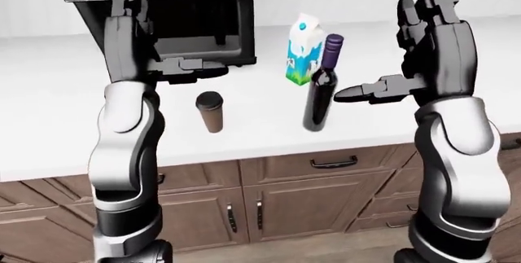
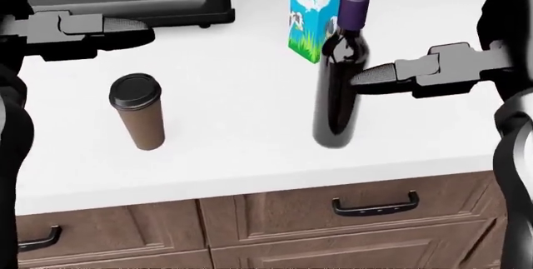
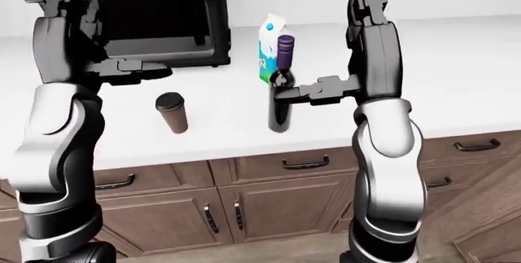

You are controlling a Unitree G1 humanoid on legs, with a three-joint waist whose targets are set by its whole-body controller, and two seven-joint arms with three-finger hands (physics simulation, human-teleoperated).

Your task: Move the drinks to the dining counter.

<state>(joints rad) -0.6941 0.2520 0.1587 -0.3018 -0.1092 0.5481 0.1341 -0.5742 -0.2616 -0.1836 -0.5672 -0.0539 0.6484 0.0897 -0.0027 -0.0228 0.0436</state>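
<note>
A brown paper coffee cup (image 2: 137, 111) with a black lid stands on the white counter (image 2: 237, 138). To its right stands a dark wine bottle (image 2: 337, 88) with a purple cap, and a milk carton (image 2: 308, 14) stands just beyond it. My left hand (image 2: 125, 31) hovers open above and to the left of the cup, fingers flat. My right hand (image 2: 370, 78) reaches in from the right, open, its fingertips at the bottle's shoulder. Whether they touch the glass I cannot tell. Neither hand holds anything.
A black open-fronted appliance (image 1: 191, 19) sits on the counter at the upper left, behind my left arm. Brown cabinet drawers with dark handles (image 2: 375, 206) run below the counter edge. More white counter stretches to the right (image 3: 464, 92).
</note>
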